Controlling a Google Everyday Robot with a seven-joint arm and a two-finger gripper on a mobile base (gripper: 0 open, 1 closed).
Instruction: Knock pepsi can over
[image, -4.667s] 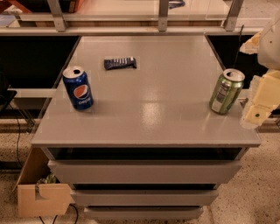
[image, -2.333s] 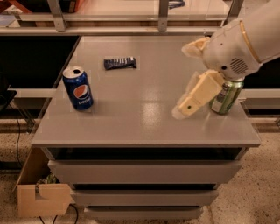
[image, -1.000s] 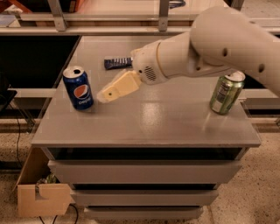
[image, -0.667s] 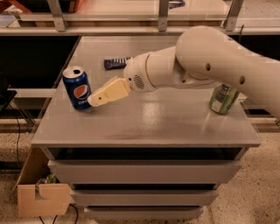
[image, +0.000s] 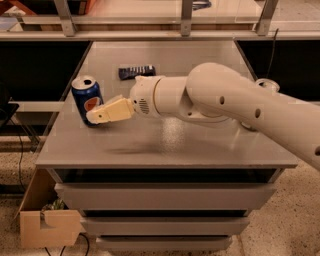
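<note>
since the previous frame the gripper (image: 96, 116) has advanced left; its tip now meets the lower side of the pepsi can (image: 84, 94). gripper state: cannot tell. can upright, left part of table (image: 200, 150).

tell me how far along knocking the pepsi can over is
Done: the gripper is at the pepsi can, touching it or nearly. In hand: the move in to push it. Left: the can stands upright, so tipping it remains.
</note>
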